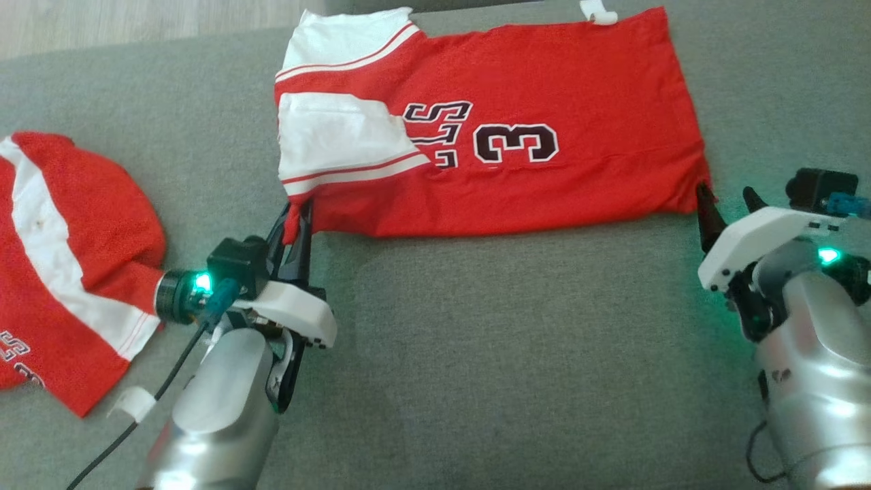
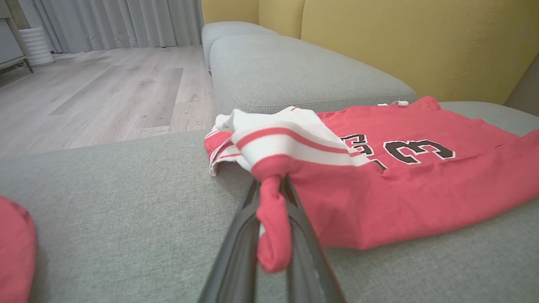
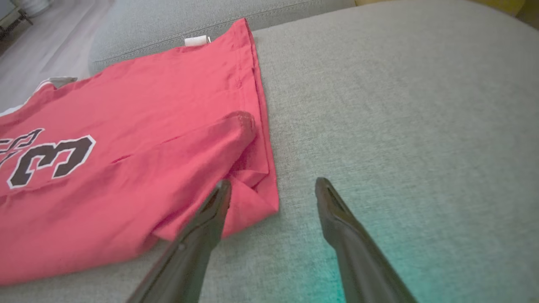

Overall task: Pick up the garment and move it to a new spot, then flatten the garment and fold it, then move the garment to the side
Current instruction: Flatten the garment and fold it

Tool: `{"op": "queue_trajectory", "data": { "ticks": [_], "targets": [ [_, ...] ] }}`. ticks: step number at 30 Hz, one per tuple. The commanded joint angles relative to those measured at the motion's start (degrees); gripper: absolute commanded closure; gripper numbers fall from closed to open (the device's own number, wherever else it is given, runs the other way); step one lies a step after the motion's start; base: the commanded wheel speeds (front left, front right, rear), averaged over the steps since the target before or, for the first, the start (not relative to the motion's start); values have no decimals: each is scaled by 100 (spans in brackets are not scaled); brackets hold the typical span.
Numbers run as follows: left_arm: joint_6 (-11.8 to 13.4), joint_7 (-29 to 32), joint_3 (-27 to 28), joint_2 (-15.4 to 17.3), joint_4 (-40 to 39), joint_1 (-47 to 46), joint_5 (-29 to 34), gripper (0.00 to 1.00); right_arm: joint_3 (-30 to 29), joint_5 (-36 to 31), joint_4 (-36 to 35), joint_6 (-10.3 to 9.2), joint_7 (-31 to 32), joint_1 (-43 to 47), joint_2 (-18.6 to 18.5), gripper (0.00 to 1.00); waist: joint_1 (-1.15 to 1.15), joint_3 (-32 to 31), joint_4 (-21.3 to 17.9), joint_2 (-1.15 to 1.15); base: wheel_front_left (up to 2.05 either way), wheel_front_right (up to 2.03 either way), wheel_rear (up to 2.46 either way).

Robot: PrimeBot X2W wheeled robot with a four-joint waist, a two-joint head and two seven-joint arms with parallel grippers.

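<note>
Looking down from the head, the red garment (image 1: 517, 136) lies spread on the grey cushion (image 1: 476, 340), the left gripper (image 1: 299, 216) at its near left corner and the right gripper (image 1: 727, 201) at its near right. Left wrist: jaws clamped on a bunched red corner, probably to lift it for folding. Right wrist: fingers wide apart, holding nothing, poised at the hem corner

Grey sofa seat (image 1: 476, 340), wide and flat. A second red-and-white jersey (image 1: 61, 272) lies crumpled at its left edge. Yellow backrest (image 2: 400, 42) behind, another grey cushion (image 2: 294, 71) beside it. Pale wood floor (image 2: 105, 92), grey curtains (image 2: 118, 21), and a white ribbed cylinder (image 2: 37, 46) near the curtains.
</note>
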Motion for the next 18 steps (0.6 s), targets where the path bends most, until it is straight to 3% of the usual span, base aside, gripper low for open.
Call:
{"op": "queue_trajectory", "data": {
  "ticks": [1,11,13,18],
  "targets": [
    [10,-46,137,83,-191,-146,66,100,56,69,-68,39,8,-205,72,0,0,57,43,0,0,0,0],
    [39,-6,14,49,-296,-210,58,100,103,95,903,39,-93,-682,100,0,0,291,208,0,0,0,0],
    [41,-3,4,53,-281,-219,47,100,220,57,1011,39,-127,-748,69,100,0,288,218,0,0,0,0],
    [68,0,11,121,-210,-206,18,100,459,54,1094,39,-314,-885,-187,100,0,180,169,0,0,0,0]
  ]
}}
